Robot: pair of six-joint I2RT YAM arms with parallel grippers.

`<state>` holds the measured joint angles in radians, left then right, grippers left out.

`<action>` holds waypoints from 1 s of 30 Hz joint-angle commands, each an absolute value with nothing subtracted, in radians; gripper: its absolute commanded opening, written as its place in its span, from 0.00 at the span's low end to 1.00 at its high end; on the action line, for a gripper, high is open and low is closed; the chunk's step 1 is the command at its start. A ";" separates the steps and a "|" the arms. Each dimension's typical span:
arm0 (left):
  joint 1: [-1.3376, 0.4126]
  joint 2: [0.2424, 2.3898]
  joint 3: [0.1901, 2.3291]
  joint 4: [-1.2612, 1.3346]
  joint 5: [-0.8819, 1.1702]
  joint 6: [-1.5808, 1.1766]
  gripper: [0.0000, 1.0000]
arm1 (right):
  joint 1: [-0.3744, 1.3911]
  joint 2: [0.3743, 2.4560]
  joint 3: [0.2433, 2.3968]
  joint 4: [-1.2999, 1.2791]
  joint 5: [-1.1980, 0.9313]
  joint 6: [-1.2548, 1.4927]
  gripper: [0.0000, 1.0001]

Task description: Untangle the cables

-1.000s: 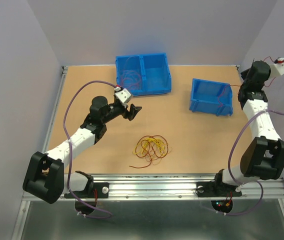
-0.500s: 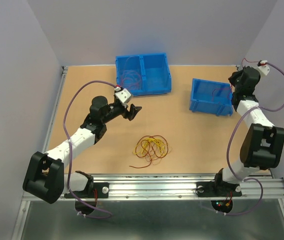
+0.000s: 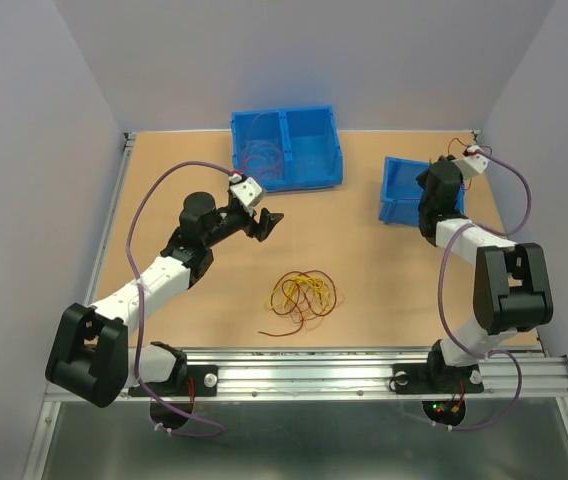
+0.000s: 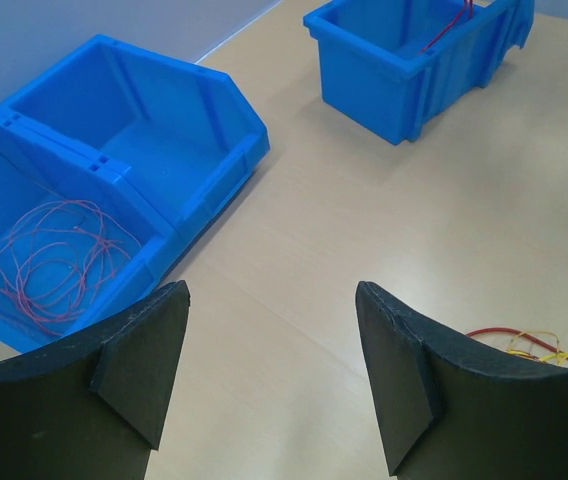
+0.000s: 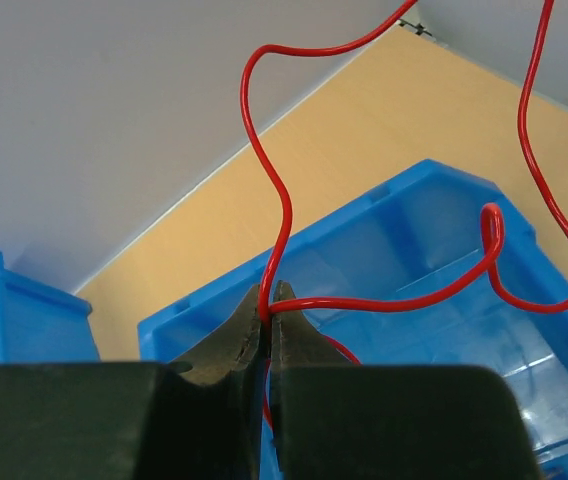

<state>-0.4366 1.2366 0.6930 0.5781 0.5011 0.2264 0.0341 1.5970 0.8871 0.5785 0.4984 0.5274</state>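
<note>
The bench [image 3: 384, 270] is carrying a double blue bin [image 3: 286, 150] at its far edge, with thin reddish cables [image 4: 49, 255] lying in its left compartment. A smaller blue bin [image 3: 409, 190] is sitting toward the far right corner. A tangle of cables [image 3: 302, 295] is lying near the middle of the near edge. The left gripper [image 4: 269, 300] is hovering, jaws spread and empty. The right gripper [image 5: 271, 300] is pinching a red cable [image 5: 274, 200] above the smaller bin.

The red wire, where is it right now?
In the right wrist view, the red wire is pinched in the right end effector, just over the smaller blue bin on the right.
</note>
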 commanded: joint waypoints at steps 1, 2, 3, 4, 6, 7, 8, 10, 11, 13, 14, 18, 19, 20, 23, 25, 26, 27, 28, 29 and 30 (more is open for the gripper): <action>-0.433 1.207 0.686 0.607 0.517 0.238 0.79 | 0.100 1.629 0.885 0.695 0.734 0.497 0.01; -0.434 1.204 0.686 0.609 0.518 0.238 0.79 | 0.116 1.637 0.893 0.672 0.777 0.488 0.01; -0.433 1.204 0.686 0.609 0.518 0.239 0.79 | 0.150 1.647 0.914 0.652 0.863 0.488 0.00; -0.433 1.204 0.686 0.607 0.518 0.238 0.79 | 0.159 1.655 0.925 0.628 0.888 0.494 0.01; -0.433 1.206 0.686 0.609 0.520 0.241 0.79 | 0.179 1.678 0.957 0.508 0.934 0.561 0.01; -0.433 1.204 0.686 0.607 0.519 0.241 0.79 | 0.181 1.698 1.000 0.397 0.966 0.593 0.01; -0.433 1.206 0.686 0.607 0.520 0.239 0.79 | 0.184 1.712 1.026 0.324 0.977 0.677 0.00; -0.433 1.209 0.687 0.606 0.522 0.238 0.79 | 0.186 1.733 1.061 0.235 1.002 0.738 0.00; -0.433 1.212 0.689 0.604 0.520 0.238 0.79 | 0.186 1.736 1.055 0.220 0.983 0.762 0.01; -0.433 1.210 0.690 0.601 0.520 0.239 0.79 | 0.186 1.735 1.039 0.219 0.933 0.822 0.00; -0.431 1.209 0.690 0.601 0.522 0.241 0.79 | 0.186 1.736 1.039 0.219 0.910 0.834 0.01; -0.433 1.200 0.686 0.600 0.520 0.244 0.79 | 0.192 1.744 1.055 0.212 0.838 0.896 0.01; -0.433 1.195 0.684 0.601 0.520 0.242 0.79 | 0.193 1.740 1.054 0.210 0.830 0.911 0.01; -0.433 1.195 0.683 0.601 0.520 0.244 0.79 | 0.198 1.736 1.052 0.207 0.830 0.926 0.01; -0.434 1.186 0.678 0.601 0.520 0.245 0.79 | 0.224 1.727 1.054 0.201 0.848 0.971 0.01; -0.433 1.186 0.678 0.603 0.522 0.247 0.79 | 0.244 1.727 1.068 0.198 0.859 0.988 0.00; -0.433 1.186 0.678 0.603 0.523 0.245 0.79 | 0.253 1.732 1.074 0.196 0.858 1.000 0.01; -0.433 1.186 0.678 0.603 0.523 0.245 0.79 | 0.258 1.732 1.078 0.195 0.854 1.011 0.01; -0.433 1.186 0.678 0.603 0.520 0.245 0.79 | 0.259 1.735 1.081 0.193 0.842 1.023 0.00; -0.433 1.187 0.680 0.603 0.522 0.247 0.79 | 0.261 1.743 1.086 0.189 0.836 1.038 0.01; -0.433 1.187 0.678 0.603 0.522 0.247 0.79 | 0.267 1.746 1.088 0.187 0.833 1.070 0.00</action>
<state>-0.4366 1.2232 0.6930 0.5671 0.5045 0.2344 0.2455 1.7420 1.0286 0.2142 0.8284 0.9638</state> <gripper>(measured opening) 0.790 0.045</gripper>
